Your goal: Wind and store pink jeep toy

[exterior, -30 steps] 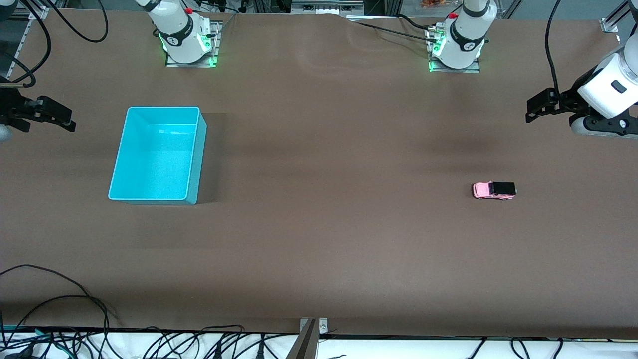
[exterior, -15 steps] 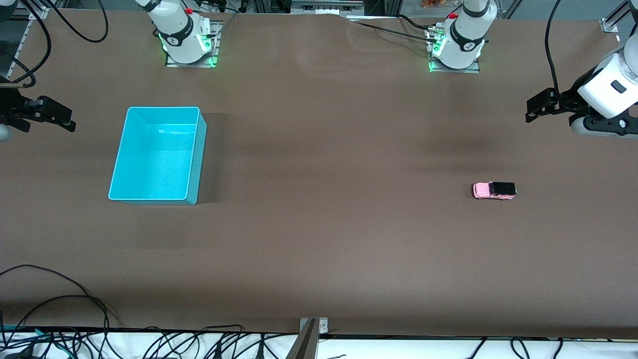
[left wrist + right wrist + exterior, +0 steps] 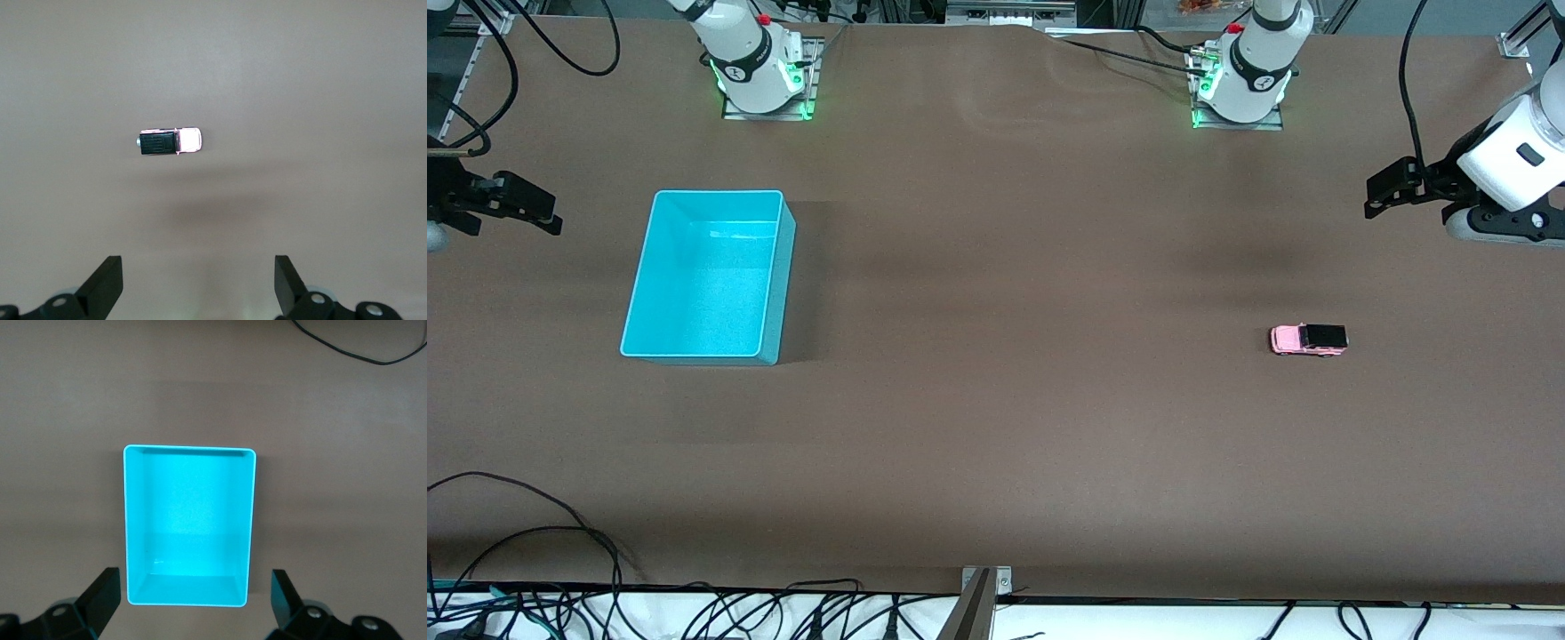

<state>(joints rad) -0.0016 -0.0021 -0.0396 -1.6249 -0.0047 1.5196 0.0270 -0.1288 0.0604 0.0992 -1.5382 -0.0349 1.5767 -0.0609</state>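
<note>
Waiting at both ends of the surface (image 3: 996, 427), both arms idle.
Pink jeep toy (image 3: 1308, 339) sits on its wheels toward the left arm's end, well apart from the empty turquoise bin (image 3: 783, 267) toward the right arm's end. Left end effector (image 3: 198, 287) hangs spread, holding nothing, above the surface near the jeep; right end effector (image 3: 190, 603) likewise spread above the bin's edge.

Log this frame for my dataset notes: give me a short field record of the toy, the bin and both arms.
toy: pink jeep toy on its wheels on the table, toward the left arm's end
bin: turquoise bin, nothing inside, toward the right arm's end
left gripper: open, in the air, waiting
right gripper: open, over the table beside the bin, waiting
held: nothing
</note>
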